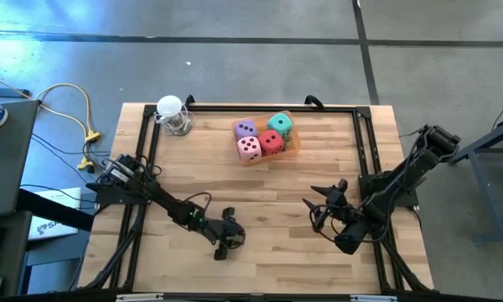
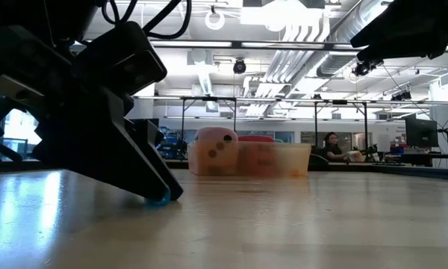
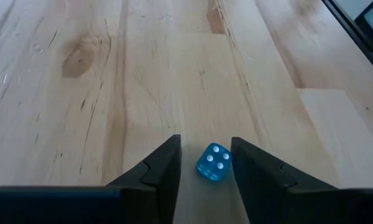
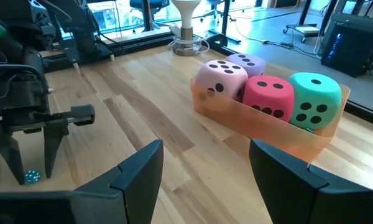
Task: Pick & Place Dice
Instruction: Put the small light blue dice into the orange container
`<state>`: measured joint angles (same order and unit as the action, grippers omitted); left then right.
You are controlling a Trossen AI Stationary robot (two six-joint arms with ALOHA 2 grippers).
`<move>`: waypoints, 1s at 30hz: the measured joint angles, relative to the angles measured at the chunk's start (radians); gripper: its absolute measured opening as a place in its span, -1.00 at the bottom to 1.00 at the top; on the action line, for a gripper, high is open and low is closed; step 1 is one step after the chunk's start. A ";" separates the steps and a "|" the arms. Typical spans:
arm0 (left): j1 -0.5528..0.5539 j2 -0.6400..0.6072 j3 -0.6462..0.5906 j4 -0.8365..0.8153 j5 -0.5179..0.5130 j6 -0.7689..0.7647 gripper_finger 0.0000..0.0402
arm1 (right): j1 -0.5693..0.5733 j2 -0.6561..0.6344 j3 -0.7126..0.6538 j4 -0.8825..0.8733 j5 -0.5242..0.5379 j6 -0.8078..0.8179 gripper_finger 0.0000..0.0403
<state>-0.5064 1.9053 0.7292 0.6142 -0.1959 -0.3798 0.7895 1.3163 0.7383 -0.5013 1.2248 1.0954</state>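
The left gripper (image 3: 205, 168) is down at the near side of the wooden table (image 1: 260, 193), fingertips on the boards, with a small blue die (image 3: 213, 163) sitting in the gap between its two fingers (image 3: 161, 171) — they flank it closely, but there is a sliver of daylight on each side, so it is bracketed rather than pinched. From table level the blue speck peeks out under the fingertip (image 2: 158, 196).

The right gripper (image 1: 318, 204) hangs over the right half of the table, fingers spread apart and holding nothing, aimed mostly leftward across the table.

At the far side sits the shallow orange tray (image 4: 261, 127), and all four big dice are packed in it — pink die (image 4: 221, 81) and red die (image 4: 270, 93) in front, purple die (image 4: 247, 62) behind, teal die (image 4: 314, 96) at the end. A white lamp-like stand (image 1: 173, 113) occupies the far left corner.
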 joint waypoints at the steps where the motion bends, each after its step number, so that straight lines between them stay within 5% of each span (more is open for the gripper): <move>1: 0.000 0.000 0.000 0.000 0.000 -0.010 -0.34 | 0.000 0.000 0.000 0.002 -0.002 0.000 0.15; 20: -0.007 0.002 -0.003 -0.008 0.005 -0.040 -0.72 | 0.000 0.000 0.000 0.013 -0.005 -0.001 0.15; 30: 0.000 -0.023 -0.006 -0.023 0.016 0.037 -0.75 | 0.000 0.000 0.000 0.050 -0.007 -0.001 0.15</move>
<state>-0.5068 1.8822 0.7231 0.5913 -0.1798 -0.3433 0.7891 1.3163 0.7383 -0.4518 1.2183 1.0943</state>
